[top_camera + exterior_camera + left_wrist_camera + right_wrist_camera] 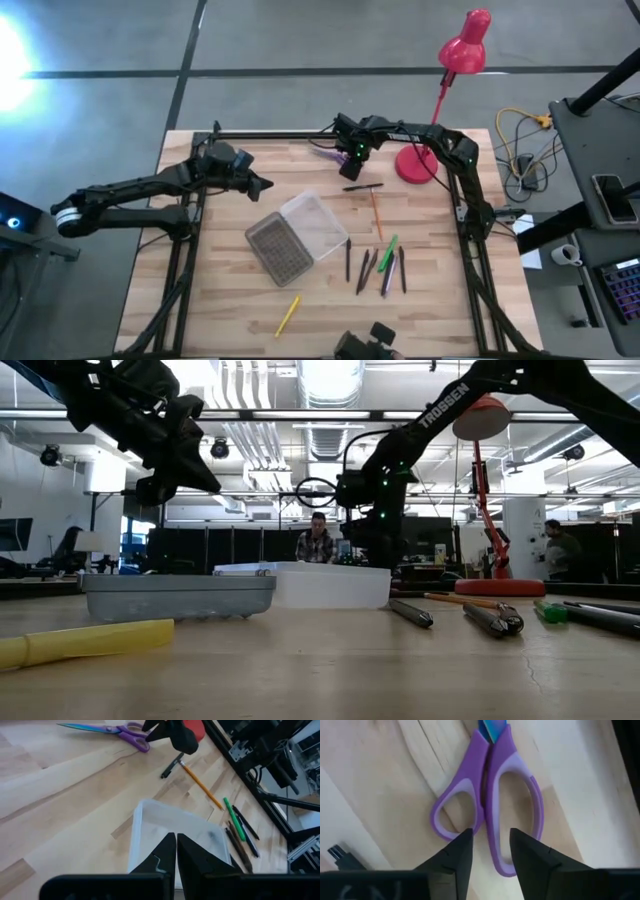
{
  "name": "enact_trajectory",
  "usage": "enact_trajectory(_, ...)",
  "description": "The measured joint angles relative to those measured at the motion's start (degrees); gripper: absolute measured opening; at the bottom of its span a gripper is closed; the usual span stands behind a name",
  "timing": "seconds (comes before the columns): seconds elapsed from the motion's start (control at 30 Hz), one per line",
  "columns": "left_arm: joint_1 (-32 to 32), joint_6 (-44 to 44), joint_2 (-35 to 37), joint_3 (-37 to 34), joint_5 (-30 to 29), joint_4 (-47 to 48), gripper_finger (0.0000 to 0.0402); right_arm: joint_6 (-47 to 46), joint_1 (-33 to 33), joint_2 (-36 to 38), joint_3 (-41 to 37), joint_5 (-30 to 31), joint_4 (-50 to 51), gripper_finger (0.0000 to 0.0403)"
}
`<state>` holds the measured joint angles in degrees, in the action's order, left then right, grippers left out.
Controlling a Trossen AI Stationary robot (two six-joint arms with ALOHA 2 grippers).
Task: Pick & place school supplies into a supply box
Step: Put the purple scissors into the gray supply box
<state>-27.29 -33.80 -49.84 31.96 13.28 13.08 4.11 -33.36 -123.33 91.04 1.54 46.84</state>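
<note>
- on the wooden counter [230,300], seen from above, one supply box [296,237] lies open near the middle, its long axis slanting; the ribbed grey half [277,249] sits toward the left arm, the clear half [314,224] toward the far right.
- one pair of purple-handled scissors [328,155] lies near the far edge; in the left wrist view [111,729] its blades point away from the handles, along the counter's far edge.
- one black pen [362,186] lies crosswise beside one orange pencil [376,215], which runs front to back.
- a cluster of about six pens [376,268] lies right of the box, all roughly front to back; one is green [387,251]. the exact count is hard to make out.
- one yellow pen [288,314] lies alone near the front, slanted.
- the right gripper [489,851] hangs over the scissors' handles, fingers [461,849] parted with one handle loop between them, grasping nothing.
- the left gripper [176,851] hovers to the left of the box, fingers [161,854] pressed together and empty.
- one red desk lamp [447,92] stands at the far right corner.
- in the low view the scissors are hidden behind the box.
</note>
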Motion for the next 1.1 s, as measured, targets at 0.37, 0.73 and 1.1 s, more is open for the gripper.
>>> enact_trajectory(0.37,0.0,0.2,0.0,-0.1,0.0,0.0,0.0000,-6.0,0.1,0.2,5.5,-0.2,1.8,0.0152)
enact_trajectory(0.73,0.0,0.2,0.0,-0.1,0.0,0.0,0.0000,-6.9,0.5,-0.7,2.7,-0.3,2.1,0.0154)
enact_trajectory(1.1,0.0,0.2,0.0,-0.1,0.0,0.0,0.0000,-7.1,0.6,-0.7,1.3,1.9,-4.0,0.0140)
